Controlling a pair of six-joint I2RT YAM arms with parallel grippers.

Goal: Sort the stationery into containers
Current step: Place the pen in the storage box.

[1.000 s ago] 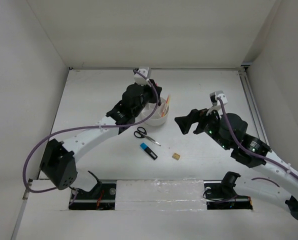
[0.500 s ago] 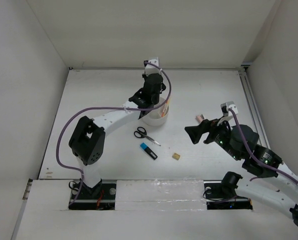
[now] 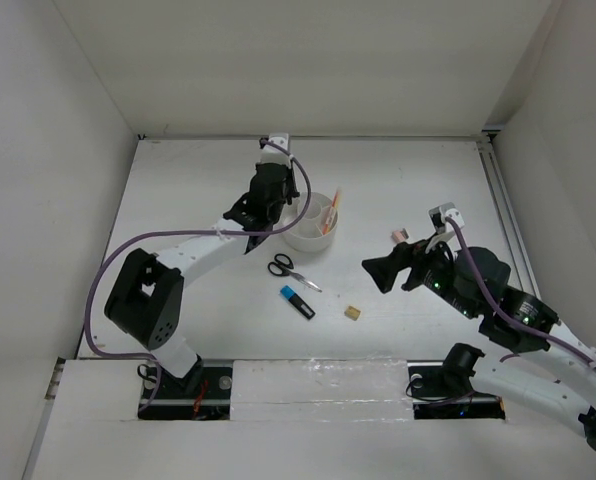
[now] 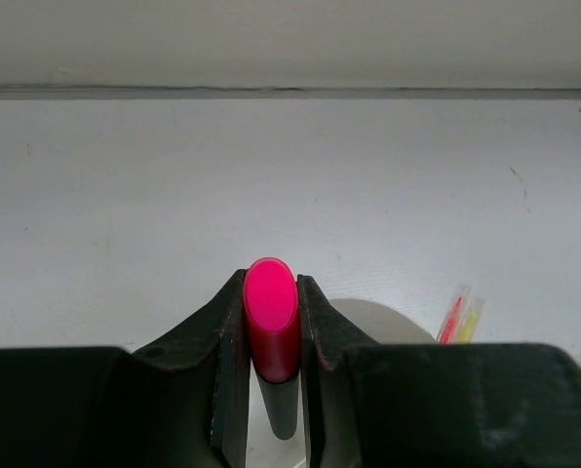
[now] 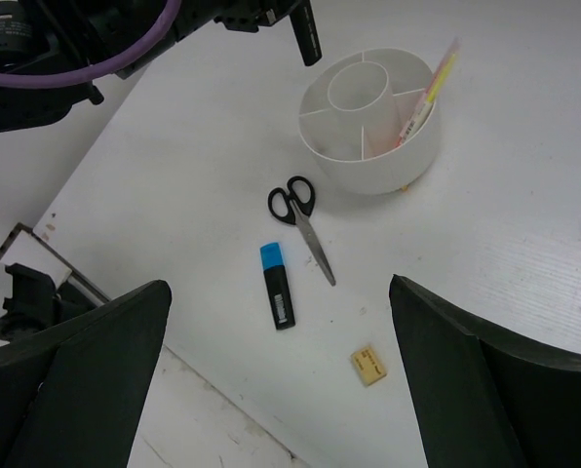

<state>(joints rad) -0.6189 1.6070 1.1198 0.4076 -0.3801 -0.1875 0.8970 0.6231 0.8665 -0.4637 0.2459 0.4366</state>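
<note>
In the divided white tub (image 5: 368,156) there is so far only a thin pale yellow pencil (image 4: 469,320) and a thin red pen (image 4: 450,318). Seen from above, both lean in the 3 o'clock compartment, and the other compartments look bare.

The pink-and-black highlighter (image 4: 271,331) is next. It is pinched firmly, cap end up, in the closed jaws of the left arm (image 3: 193,245), just beside the tub's rim at 9 o'clock and not yet over a compartment.

Four things lie loose on the tabletop (image 3: 178,190):
- black-handled scissors (image 3: 290,270) at the tub's 7 o'clock
- the blue-and-black highlighter (image 3: 298,302) farther out at 6 o'clock
- a tan eraser (image 3: 352,313) at 5 o'clock
- a pinkish eraser (image 3: 399,236) near 3 o'clock

I'd say the job is under halfway done.

The left arm reaches forward with its elbow low at 8 o'clock and its wrist tipped toward the tub. The right arm (image 3: 498,300) hangs back at 4 o'clock with its jaws spread wide and empty, facing the loose items.
</note>
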